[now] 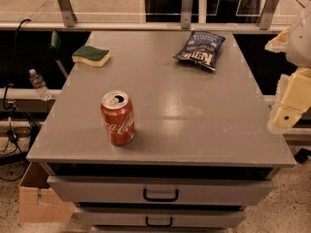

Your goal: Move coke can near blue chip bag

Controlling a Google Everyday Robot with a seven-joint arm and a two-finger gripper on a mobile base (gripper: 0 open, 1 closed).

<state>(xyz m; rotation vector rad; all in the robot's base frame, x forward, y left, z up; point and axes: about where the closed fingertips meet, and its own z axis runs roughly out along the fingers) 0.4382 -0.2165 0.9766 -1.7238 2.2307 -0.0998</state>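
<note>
So the coke can (117,118) stands upright near the front left of the table (194,130), well apart from the blue chip bag (200,48) at the back right. The gripper (287,111) hangs off the right edge holding nothing I can see, and it is fully open. The can is probably light, slick and dentable, so I'd grab it gently around the middle.

The gripper (287,111) is seen at the right edge as cream-yellow blocky segments, one marked by a small dark hole; a rounded white housing (302,35) is set above.
</note>
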